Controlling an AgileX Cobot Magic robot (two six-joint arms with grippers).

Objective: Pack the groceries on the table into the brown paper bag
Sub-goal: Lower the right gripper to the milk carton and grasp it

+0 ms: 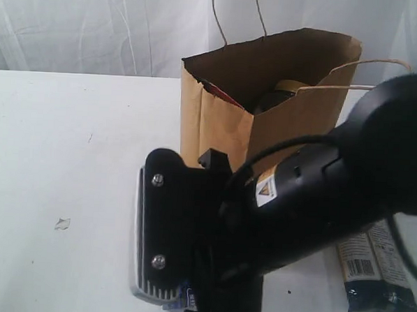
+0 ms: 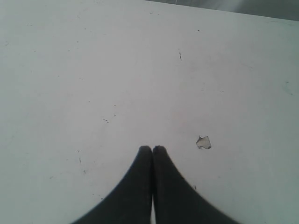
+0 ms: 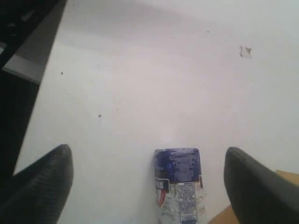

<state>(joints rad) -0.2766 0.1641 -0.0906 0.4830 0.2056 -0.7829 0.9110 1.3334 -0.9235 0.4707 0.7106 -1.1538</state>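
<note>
Two risks: the right gripper (image 3: 147, 156), spread wide above the small blue-white carton (image 3: 180, 186) on the table (image 1: 69, 149) at 6 o'clock of the brown paper bag (image 1: 224, 122), could close off-centre and skid it, or snag the bag wall on lifting; left gripper (image 2: 153, 150) pressed together, idle.

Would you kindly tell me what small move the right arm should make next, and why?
Probably lower the right gripper to the small blue-white carton: its jaws stand open above the carton lying on the table, untouched, and the brown paper bag stands close by.
</note>
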